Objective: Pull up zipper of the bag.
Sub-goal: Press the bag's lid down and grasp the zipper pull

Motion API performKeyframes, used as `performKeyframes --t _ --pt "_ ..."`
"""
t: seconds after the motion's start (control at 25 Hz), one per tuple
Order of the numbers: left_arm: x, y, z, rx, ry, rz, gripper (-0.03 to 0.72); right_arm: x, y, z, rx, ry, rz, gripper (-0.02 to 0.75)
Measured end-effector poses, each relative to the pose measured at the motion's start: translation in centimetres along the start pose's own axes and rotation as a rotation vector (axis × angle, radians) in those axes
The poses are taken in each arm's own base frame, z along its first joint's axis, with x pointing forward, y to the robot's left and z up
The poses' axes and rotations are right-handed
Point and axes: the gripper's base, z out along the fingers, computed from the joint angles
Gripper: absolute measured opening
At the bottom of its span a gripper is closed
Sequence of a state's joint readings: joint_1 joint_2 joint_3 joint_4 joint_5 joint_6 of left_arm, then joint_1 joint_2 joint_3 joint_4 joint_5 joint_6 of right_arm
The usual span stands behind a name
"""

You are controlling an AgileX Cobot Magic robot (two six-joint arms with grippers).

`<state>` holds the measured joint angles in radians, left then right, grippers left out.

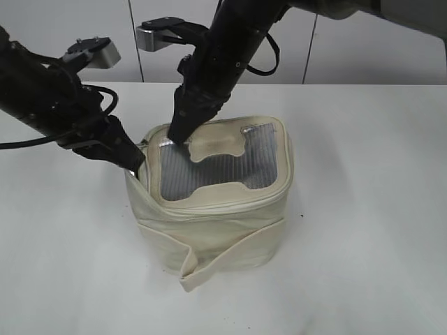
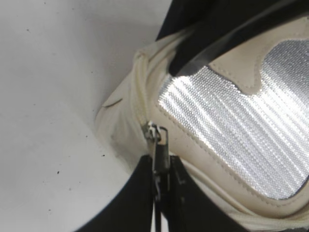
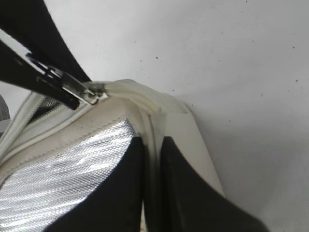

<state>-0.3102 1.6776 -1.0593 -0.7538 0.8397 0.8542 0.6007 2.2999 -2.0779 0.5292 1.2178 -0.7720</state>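
1. Exterior view: the bag [image 1: 213, 202] stands upright near the middle of the white desk [image 1: 363, 265], its grey mesh lid [image 1: 209, 171] facing up and a cream strap [image 1: 209, 262] hanging across its front side. The left tool [image 1: 134, 162] meets the bag at the lid's left corner, where the zipper [image 1: 148, 150] runs round the lid edge. The right tool [image 1: 179, 132] comes down from the far edge of the desk and its tip rests on the lid's far left part, close to the left tool.

2. Left wrist view: the left tool [image 2: 159, 186] has its two black fingers [image 2: 135, 193] pressed together on the silver pull [image 2: 159, 150] of a slider. The slider sits on the cream zipper [image 2: 141, 104] at a corner of the bag [image 2: 116, 130]. The right arm's dark tip lies across the lid above.

3. Right wrist view: the right tool [image 3: 152, 169] has its fingers [image 3: 186, 193] close together with a fold of the bag's [image 3: 188, 130] cream edge between them, clamped on the bag. To the left, the left tool [image 3: 48, 79] grips the silver pull [image 3: 79, 89], which leads to the slider on the zipper [image 3: 29, 108] at the lid's corner.
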Motion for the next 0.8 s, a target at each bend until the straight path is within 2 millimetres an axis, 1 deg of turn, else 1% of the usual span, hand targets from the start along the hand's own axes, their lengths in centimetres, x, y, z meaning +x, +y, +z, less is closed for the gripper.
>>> performKeyframes --t 0.08,0.16,0.36,0.4,0.48,0.6,0.72,0.8 --pt "-0.02 -0.01 -0.09 -0.005 -0.002 -0.006 0.042 -0.02 0.05 0.03 -0.001 0.000 -0.002 0.068" --pt "-0.05 0.00 -0.15 -0.010 -0.006 -0.019 0.063 -0.02 0.05 0.03 -0.001 0.000 -0.002 0.065" --pt "-0.13 -0.09 -0.32 -0.011 -0.012 -0.020 0.193 0.01 0.01 0.03 0.003 0.004 -0.002 0.063" --pt "-0.14 -0.11 -0.35 -0.011 -0.014 -0.020 0.214 0.01 0.01 0.03 0.004 0.004 -0.002 0.063" --pt "-0.19 -0.17 -0.47 -0.012 -0.018 -0.018 0.233 0.01 0.01 0.03 0.004 0.004 -0.002 0.063" --pt "-0.30 -0.17 -0.58 -0.019 -0.028 -0.017 0.227 0.02 0.00 0.03 0.004 0.005 -0.003 0.063" --pt "-0.34 -0.14 -0.59 -0.022 -0.031 -0.016 0.175 0.02 0.00 0.03 0.004 0.005 -0.003 0.063" --pt "-0.37 -0.12 -0.61 -0.025 -0.032 -0.014 0.122 0.02 0.00 0.03 0.004 0.005 -0.003 0.062"
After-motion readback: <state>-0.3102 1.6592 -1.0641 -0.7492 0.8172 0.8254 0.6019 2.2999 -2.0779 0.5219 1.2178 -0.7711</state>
